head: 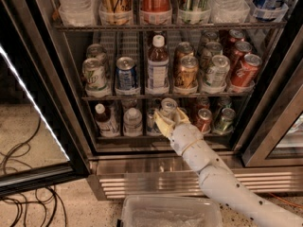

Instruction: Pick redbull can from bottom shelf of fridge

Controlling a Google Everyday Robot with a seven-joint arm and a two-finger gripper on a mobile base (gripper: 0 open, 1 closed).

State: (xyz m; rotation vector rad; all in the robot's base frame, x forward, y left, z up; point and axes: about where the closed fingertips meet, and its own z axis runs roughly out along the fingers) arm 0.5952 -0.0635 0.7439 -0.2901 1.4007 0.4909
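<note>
The fridge [161, 165] stands open, its dark wire racks full of drinks. Lifted off the bottom shelf [113, 137], the redbull can [168, 106], slim and silver with a shiny top, is held in the middle of the row. My gripper [169, 118] reaches in from the lower right on a white arm [213, 174]. Its pale yellowish fingers [159, 123] sit on either side of the can and are shut on it. The can's lower body is hidden behind the gripper.
Two white-capped bottles [105, 119] [132, 121] stand left of the can; a red can [203, 119] and a green can [225, 119] stand right of it. The middle rack [161, 96] is close above. The glass door [33, 126] hangs open at left. A clear plastic bin [170, 212] and cables [23, 197] lie on the floor.
</note>
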